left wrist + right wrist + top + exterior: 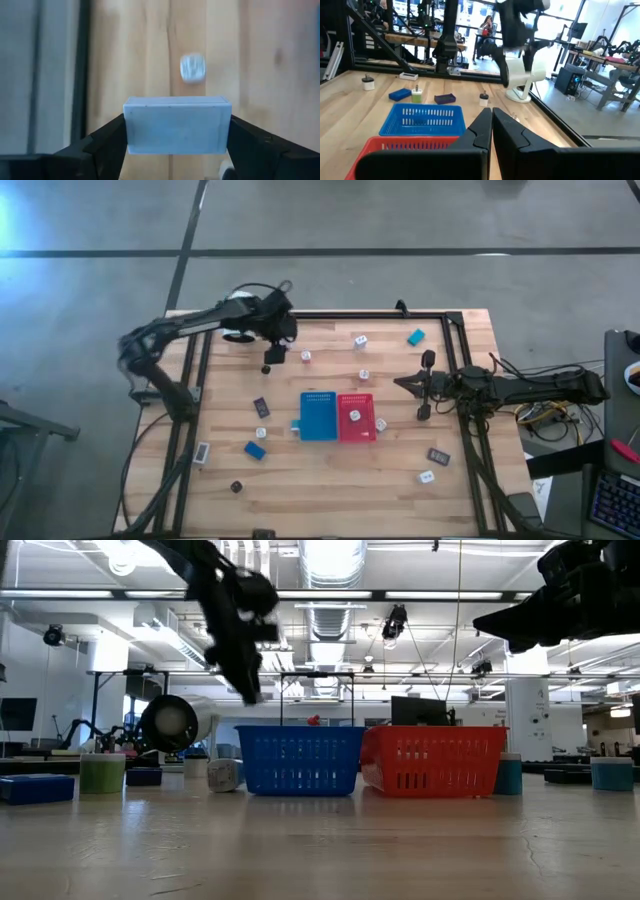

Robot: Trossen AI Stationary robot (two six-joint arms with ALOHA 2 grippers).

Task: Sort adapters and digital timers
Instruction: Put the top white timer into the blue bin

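High view: the desk [330, 480] holds a blue basket [318, 416] and a red basket [356, 418] side by side in the middle, likely the two sorting bins, well apart from the left claw [268, 360], which sits raised near the desk's far left corner. In the left wrist view that claw [176, 137] is clamped on a pale blue-grey flat rectangular timer [177, 125], fingers [107, 142] pressing its two short ends, so it stays level for carrying; a blurred white adapter [192, 67] lies on the desk just past the claw. Right claw [405, 383] waits beside the red basket, fingers together, empty. Other timers [255, 450] and small white adapters [364, 374] lie scattered over the desk, unsorted. One white adapter [355, 416] already in the red basket.
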